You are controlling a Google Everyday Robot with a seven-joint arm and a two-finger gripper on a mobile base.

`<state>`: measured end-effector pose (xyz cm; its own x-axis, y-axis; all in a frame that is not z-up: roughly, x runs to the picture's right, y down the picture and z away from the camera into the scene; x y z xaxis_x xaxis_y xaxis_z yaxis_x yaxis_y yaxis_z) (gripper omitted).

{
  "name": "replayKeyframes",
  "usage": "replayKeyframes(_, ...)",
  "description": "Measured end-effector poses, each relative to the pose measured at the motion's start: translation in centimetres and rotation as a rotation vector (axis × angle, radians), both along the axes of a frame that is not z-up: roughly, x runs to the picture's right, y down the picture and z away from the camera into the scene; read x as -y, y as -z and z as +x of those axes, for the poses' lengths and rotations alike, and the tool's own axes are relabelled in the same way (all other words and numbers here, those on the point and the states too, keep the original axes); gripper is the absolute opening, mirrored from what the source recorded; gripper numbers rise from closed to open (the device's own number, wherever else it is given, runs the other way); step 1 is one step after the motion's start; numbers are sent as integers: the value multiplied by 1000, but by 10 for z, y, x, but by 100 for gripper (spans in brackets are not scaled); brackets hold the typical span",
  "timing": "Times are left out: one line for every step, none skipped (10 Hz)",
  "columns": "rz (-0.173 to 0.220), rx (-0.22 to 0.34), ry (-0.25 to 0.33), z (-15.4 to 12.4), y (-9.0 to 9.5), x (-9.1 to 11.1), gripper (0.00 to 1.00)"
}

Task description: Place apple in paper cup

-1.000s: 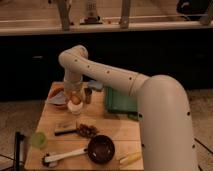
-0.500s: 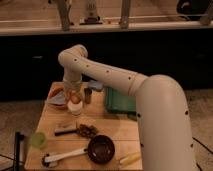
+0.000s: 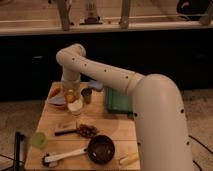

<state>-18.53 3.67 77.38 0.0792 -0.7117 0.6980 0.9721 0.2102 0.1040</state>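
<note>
Whether the hand has opened since half a second ago is not clear: it hangs low over the paper cup (image 3: pixel 75 108) at the far left of the wooden tabletop (image 3: pixel 117 131).

The apple (image 3: pixel 71 98) sits at the cup's mouth, directly under the hand and touching or nearly touching it; whether the hand grips the fruit or has let go of it cannot be told. A small dark metallic cup (image 3: pixel 86 95) stands just right of the paper cup, and a green tray (image 3: pixel 118 100) lies farther right. Nearer, a light green cup (image 3: pixel 39 139) stands at the left edge, a dark bowl (image 3: pixel 101 148) sits mid-table, and a long pale-yellow fruit (image 3: pixel 129 159) lies at the near right.
</note>
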Motion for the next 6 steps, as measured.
replayKeyframes(1, 0, 4, -1, 0, 0, 80)
replayKeyframes(2, 1, 5, -1, -1, 1, 80)
replayKeyframes(2, 0, 9, -1, -1, 2, 80)
replayKeyframes(3, -1, 10, -2, -1, 2, 80)
replayKeyframes(3, -2, 12, -2, -1, 2, 80)
replayKeyframes(4, -2, 14, -2, -1, 2, 80)
